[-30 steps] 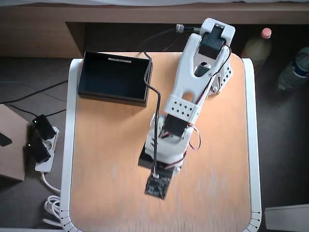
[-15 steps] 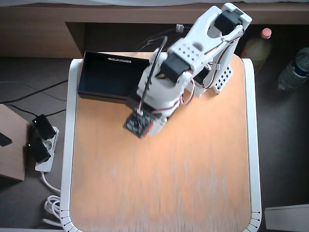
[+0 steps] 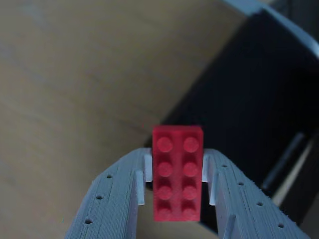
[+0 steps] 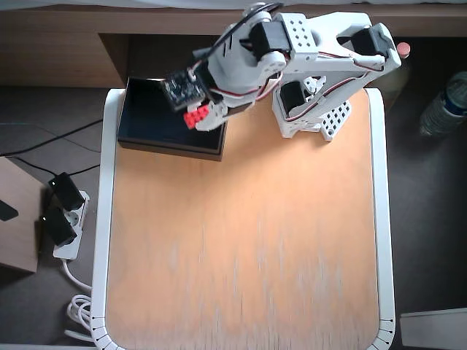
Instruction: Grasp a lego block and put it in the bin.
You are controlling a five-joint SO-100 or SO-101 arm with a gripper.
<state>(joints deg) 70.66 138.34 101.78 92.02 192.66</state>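
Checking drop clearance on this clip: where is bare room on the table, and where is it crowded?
In the overhead view, the table is bare from the bin and arm base to its near edge. The bin's left interior looks open. Crowding is at the bin's right end, where the gripper holds the lego block.

Overhead view: we note the bin (image 4: 149,124) on the table's (image 4: 248,248) far-left corner, the lego block (image 4: 194,117) above its right end, between the gripper (image 4: 198,119) fingers
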